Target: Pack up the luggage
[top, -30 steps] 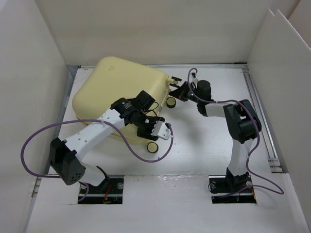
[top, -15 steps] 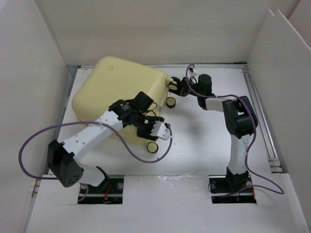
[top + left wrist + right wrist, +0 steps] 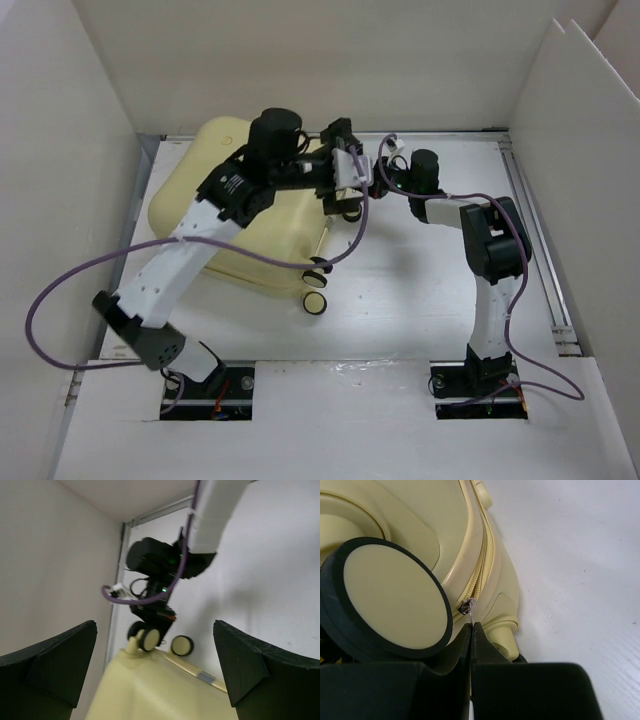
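Luggage lies flat and zipped at the far-left of the table, wheels facing centre. We see the left gripper hovering above its far-right corner, fingers spread wide with nothing between them. Right gripper is clenched at that same corner, tips pinching the zipper pull just beside a black-and-cream wheel.
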Robot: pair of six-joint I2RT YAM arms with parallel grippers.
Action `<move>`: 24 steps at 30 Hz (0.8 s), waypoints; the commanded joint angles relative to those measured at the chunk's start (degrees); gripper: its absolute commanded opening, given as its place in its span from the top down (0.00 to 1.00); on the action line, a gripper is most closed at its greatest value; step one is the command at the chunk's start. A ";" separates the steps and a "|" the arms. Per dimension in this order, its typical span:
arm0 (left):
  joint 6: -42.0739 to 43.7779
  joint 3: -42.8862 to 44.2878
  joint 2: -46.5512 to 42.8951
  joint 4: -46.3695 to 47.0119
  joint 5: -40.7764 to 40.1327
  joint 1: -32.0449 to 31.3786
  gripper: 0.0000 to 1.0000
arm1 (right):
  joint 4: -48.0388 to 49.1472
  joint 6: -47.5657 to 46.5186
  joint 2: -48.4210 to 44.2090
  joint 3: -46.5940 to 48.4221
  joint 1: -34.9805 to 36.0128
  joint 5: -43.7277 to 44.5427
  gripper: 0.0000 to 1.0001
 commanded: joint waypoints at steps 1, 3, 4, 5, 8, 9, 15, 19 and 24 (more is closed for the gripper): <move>1.27 6.84 13.86 -0.01 -5.08 1.44 0.00 | 7.34 -3.06 -4.29 1.77 -2.33 1.73 1.00; 5.40 12.11 19.75 -3.97 -4.56 3.72 0.00 | 7.34 -3.06 -3.77 1.06 -2.33 1.12 1.00; 5.40 14.66 22.48 -4.95 -4.55 4.33 0.00 | 7.34 -3.06 -3.77 0.54 -2.33 0.42 1.00; 4.88 19.30 27.38 -5.56 -3.86 5.38 0.00 | 7.34 -3.06 -3.77 0.54 -2.33 -0.11 1.00; 4.17 25.91 34.34 -5.05 -0.34 6.79 0.00 | 7.87 -2.54 -3.77 -0.78 -2.33 -0.82 1.00; 4.17 27.06 35.50 -5.04 0.62 7.67 0.00 | 7.87 -2.54 -4.29 -1.39 -2.85 -0.82 1.00; 5.30 30.05 40.07 -4.67 6.42 10.57 0.00 | 9.71 -1.92 -4.29 -1.93 -2.86 -2.05 1.00; 7.51 32.00 43.58 -8.12 2.85 10.06 0.04 | 10.24 -1.39 -3.77 -1.93 -2.86 -2.58 1.00; 10.49 33.75 46.75 -13.02 -3.40 8.91 0.28 | 12.96 0.71 -2.72 -2.45 -3.39 -2.58 1.00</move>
